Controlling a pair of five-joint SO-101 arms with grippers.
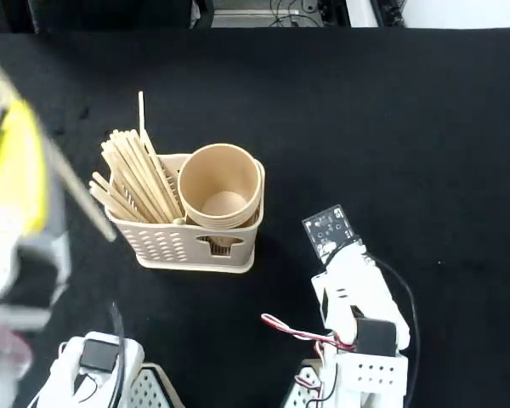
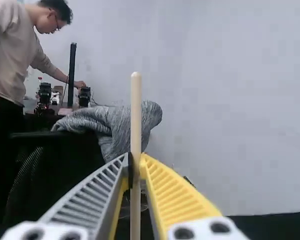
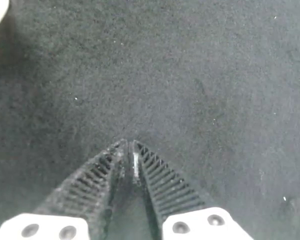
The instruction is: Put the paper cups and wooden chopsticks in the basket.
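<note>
A cream slotted basket [image 1: 191, 242] stands left of the table's middle. Stacked paper cups [image 1: 220, 186] sit in its right half, and several wooden chopsticks [image 1: 134, 177] lean in its left half. At the far left, raised close to the high camera, my left gripper [image 1: 17, 183] is shut on one wooden chopstick [image 1: 64, 174]. In the left wrist view that chopstick [image 2: 135, 145] stands pinched between the grey and yellow fingers [image 2: 160, 185], where the left gripper [image 2: 134, 161] points off towards the room. My right gripper [image 3: 128, 146] is shut with nothing in it, low over the black cloth at the front right [image 1: 327, 228].
The black cloth [image 1: 391, 144] covers the whole table. The arm bases [image 1: 357, 357] sit along the front edge. A grey garment [image 2: 110, 122] hangs over a dark chair in the room behind.
</note>
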